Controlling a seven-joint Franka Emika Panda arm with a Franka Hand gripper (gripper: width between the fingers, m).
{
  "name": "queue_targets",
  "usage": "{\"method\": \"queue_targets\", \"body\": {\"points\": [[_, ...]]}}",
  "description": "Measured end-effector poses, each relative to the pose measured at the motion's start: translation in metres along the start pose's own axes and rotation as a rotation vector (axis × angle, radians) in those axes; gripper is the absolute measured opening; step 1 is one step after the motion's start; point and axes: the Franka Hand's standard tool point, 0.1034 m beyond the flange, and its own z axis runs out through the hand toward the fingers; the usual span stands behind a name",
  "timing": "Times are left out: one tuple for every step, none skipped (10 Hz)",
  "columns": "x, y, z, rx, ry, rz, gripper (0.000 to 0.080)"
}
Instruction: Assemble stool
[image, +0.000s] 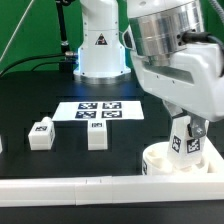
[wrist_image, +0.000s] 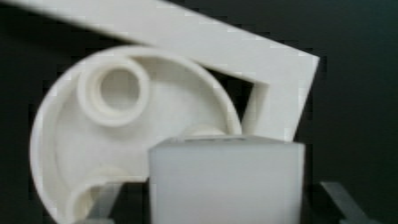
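Observation:
The round white seat disc (image: 160, 160) lies at the exterior view's lower right, tucked into the corner of the white rail. My gripper (image: 184, 128) is shut on a blocky white leg (image: 184, 143) with a square tag, held upright over the seat's right part. Whether the leg touches the seat I cannot tell. In the wrist view the held leg (wrist_image: 226, 180) fills the space between my dark fingers (wrist_image: 338, 202), with the seat (wrist_image: 80, 140) and one round socket (wrist_image: 121, 85) beyond it. Two loose tagged legs (image: 41, 132) (image: 97, 134) lie on the black table.
The marker board (image: 100, 110) lies in the middle of the table. The long white L-shaped rail (image: 80, 186) runs along the front edge, and its corner (wrist_image: 240, 50) wraps the seat. The robot's white base (image: 100, 45) stands at the back. Another white part (image: 2, 146) shows at the left edge.

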Motion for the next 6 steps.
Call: {"method": "queue_targets", "body": {"points": [[-0.004,0.0,0.002,0.01,-0.01,0.071,0.034],[-0.007,0.0,0.003,0.007,-0.01,0.067,0.034],[-0.007,0.0,0.003,0.007,-0.011,0.052,0.034],[-0.008,0.0,0.003,0.007,-0.011,0.045,0.0453],[-0.01,-0.001,-0.002,-0.013,-0.018,-0.076,0.0577],[-0.012,-0.008,-0.012,-0.011,-0.027,-0.211,0.0577]]}}
